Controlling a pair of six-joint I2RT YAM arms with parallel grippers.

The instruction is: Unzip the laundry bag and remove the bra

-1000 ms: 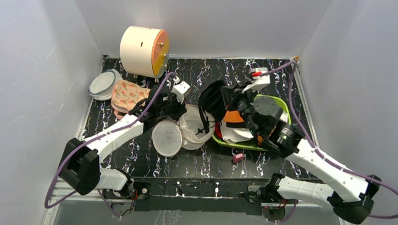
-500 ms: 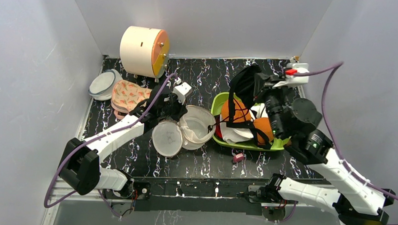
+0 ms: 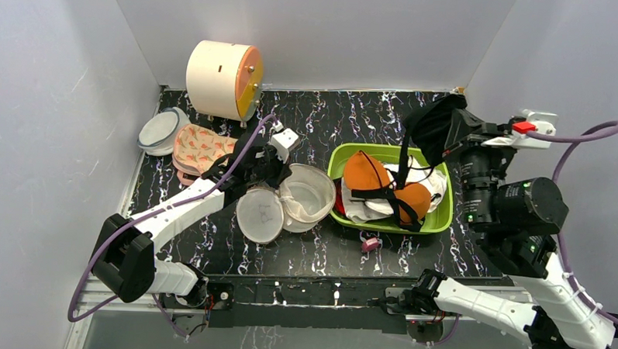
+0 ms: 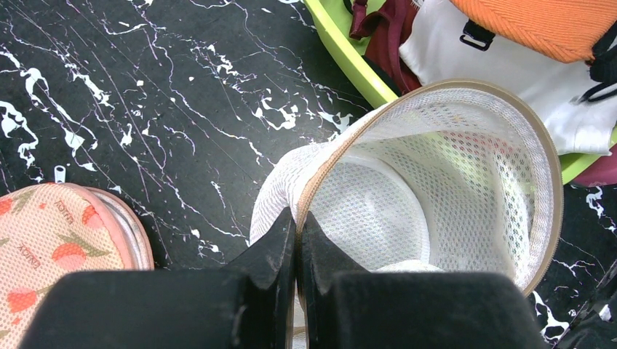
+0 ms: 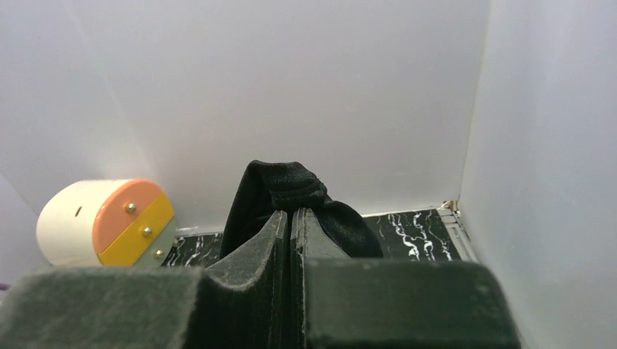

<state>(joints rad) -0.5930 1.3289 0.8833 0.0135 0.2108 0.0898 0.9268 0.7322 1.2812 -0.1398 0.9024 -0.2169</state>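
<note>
The white mesh laundry bag (image 3: 309, 196) lies unzipped in the middle of the table, with its two halves spread apart and the near half (image 3: 259, 214) showing a small black mark. My left gripper (image 3: 277, 172) is shut on the bag's tan zipper rim (image 4: 320, 171); the gripper (image 4: 297, 214) sits at that rim, and the bag's inside (image 4: 436, 167) is hollow. Orange cups (image 3: 366, 173) rest in the green basin (image 3: 344, 154). My right gripper (image 3: 456, 135) is raised at the right, shut on the black bra (image 5: 284, 182), just past the gripper (image 5: 291, 213).
A cream drum with an orange and yellow face (image 3: 220, 78) stands at the back left. A pink patterned pouch (image 3: 200, 150) and a grey-rimmed white disc (image 3: 161, 129) lie by the left wall. White garments (image 3: 363, 210) fill the basin. A small pink item (image 3: 371, 243) lies in front.
My right arm swung right and up with the black bra, drawing it away from the bag. The left gripper kept its hold.
</note>
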